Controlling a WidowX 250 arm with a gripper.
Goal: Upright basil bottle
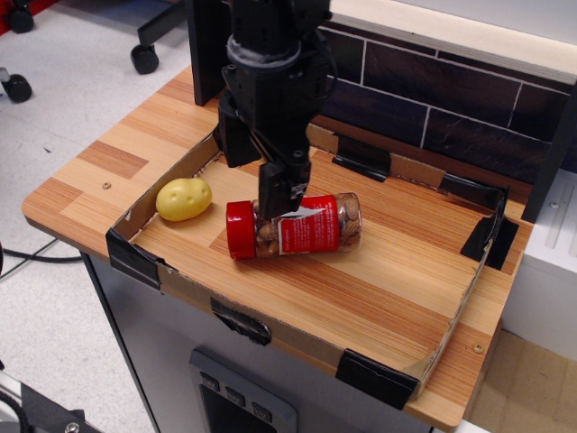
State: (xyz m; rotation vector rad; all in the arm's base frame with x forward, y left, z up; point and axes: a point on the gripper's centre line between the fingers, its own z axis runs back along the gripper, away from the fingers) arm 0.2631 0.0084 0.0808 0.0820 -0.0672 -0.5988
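The claw, its opening hidden from here, hovers over the lying bottle, which could roll away if nudged off-centre.

The basil bottle, a clear cylindrical jar with a wide red cap, a red-and-white label and brownish contents, is lying on its side near the middle of the table, its cap pointing toward the left edge and its base toward the right edge.
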